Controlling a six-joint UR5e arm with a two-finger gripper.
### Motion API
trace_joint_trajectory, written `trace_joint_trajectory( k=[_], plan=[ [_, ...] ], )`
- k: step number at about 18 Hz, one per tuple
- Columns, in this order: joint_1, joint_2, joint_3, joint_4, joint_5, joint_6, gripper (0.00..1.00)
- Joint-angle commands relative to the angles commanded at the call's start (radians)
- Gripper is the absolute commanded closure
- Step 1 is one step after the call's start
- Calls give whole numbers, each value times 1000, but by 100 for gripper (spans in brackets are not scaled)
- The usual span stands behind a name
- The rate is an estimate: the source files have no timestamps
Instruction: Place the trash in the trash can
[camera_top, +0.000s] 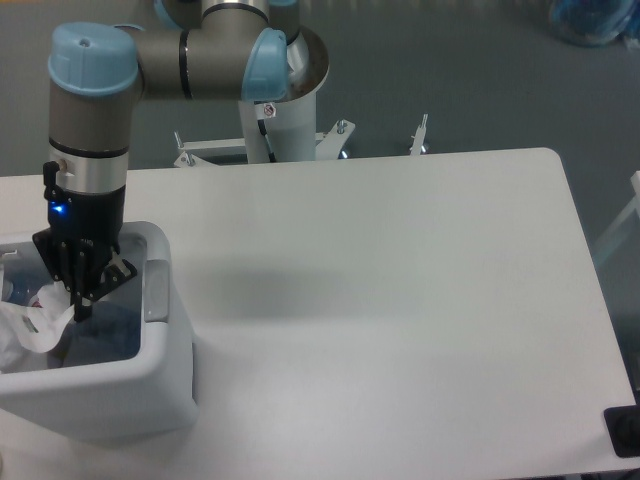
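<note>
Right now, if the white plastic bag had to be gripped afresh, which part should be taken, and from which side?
Take the bunched upper fold of the plastic bag from straight above. It lies crumpled inside the trash can, whose thick walls block any sideways approach, and the raised fold is the only thin part two fingers could pinch. The gripper already points down there; whether it holds the bag is unclear.
</note>
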Motion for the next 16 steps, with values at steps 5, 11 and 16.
trace_joint_trajectory(
  k=[5,11,16],
  plan=[
    [2,6,15,0,3,2,0],
    [5,55,18,-2,0,-3,0],
    [8,52,29,-3,2,-5,0]
  ],
)
